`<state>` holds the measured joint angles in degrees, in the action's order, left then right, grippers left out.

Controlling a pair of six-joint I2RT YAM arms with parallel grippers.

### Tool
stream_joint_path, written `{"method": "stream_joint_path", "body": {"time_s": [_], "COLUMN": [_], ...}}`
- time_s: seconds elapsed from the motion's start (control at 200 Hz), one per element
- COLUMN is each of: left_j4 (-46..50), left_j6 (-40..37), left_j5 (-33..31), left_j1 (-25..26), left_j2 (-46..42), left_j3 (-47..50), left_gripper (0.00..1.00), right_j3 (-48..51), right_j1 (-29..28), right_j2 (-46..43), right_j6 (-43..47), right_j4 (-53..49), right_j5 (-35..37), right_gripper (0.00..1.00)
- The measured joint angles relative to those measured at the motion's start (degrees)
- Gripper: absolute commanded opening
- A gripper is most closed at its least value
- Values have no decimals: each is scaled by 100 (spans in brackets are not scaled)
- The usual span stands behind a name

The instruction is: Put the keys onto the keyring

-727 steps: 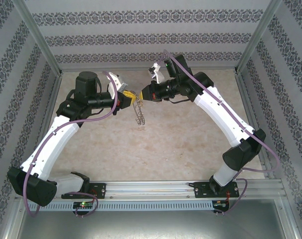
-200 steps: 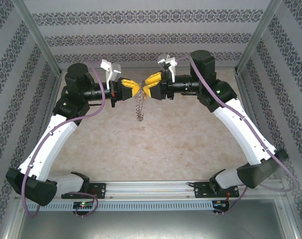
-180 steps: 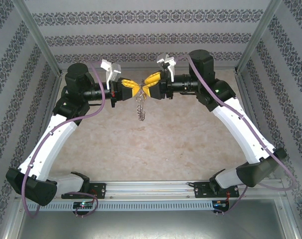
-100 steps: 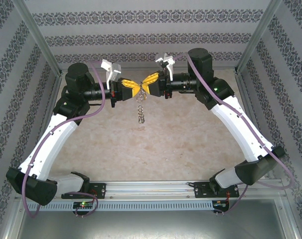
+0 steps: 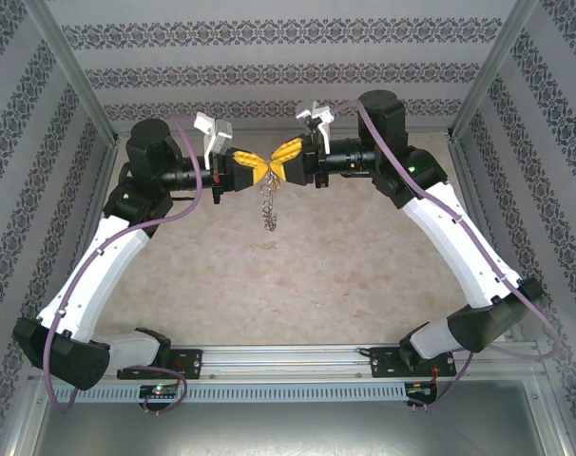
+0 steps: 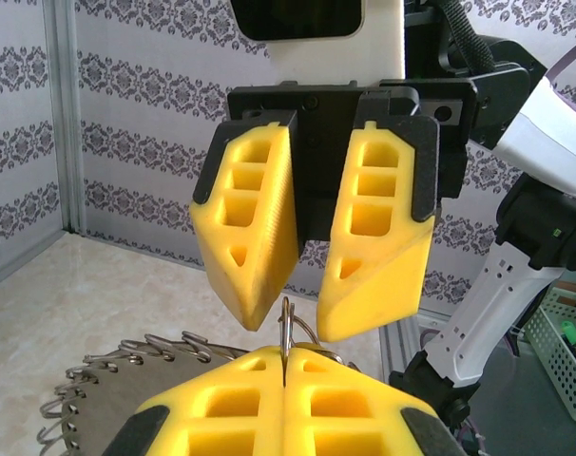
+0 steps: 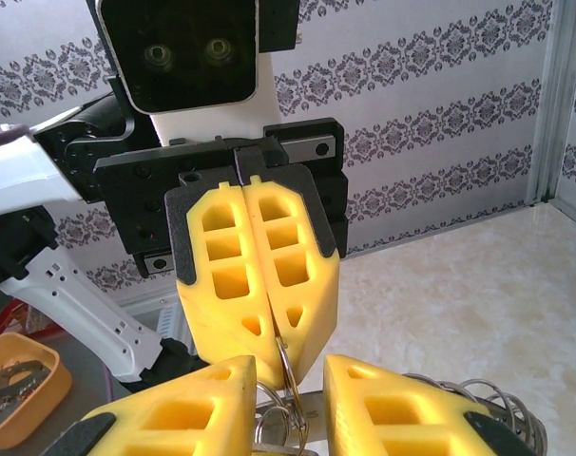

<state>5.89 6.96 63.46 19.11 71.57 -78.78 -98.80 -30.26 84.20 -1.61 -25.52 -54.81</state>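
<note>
Two sets of yellow fingers now meet tip to tip, where a second ago the right gripper (image 6: 291,321) sat a little lower with its fingers spread wider. It has since narrowed, but its jaws are parted, standing loosely either side of a wire loop without pinching it. The left gripper (image 6: 283,366) is clamped tight on that loop of the keyring (image 5: 268,207), which dangles beneath them above the table (image 5: 345,266), thin and edge-on from overhead and cut off low in both wrist views; whether a key hangs among its coils I cannot make out.
</note>
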Motion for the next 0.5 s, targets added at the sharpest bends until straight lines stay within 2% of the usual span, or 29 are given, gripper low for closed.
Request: {"method": "stream_joint_path", "body": {"time_s": [0.19, 0.45, 0.5], "left_j4": [-129, -168, -170], "left_j6": [76, 133, 149], "left_j5": [42, 37, 39], "left_j1": [0, -13, -11], "left_j2": [0, 0, 0], "left_j3": [0, 0, 0], "left_gripper": [0, 0, 0], "right_j3": [2, 2, 2], "right_j1": [0, 0, 0], "right_j2": [0, 0, 0], "right_j6": [13, 74, 83], "right_j4": [-42, -37, -42], "right_j5": [0, -42, -46], "right_gripper": [26, 0, 0]}}
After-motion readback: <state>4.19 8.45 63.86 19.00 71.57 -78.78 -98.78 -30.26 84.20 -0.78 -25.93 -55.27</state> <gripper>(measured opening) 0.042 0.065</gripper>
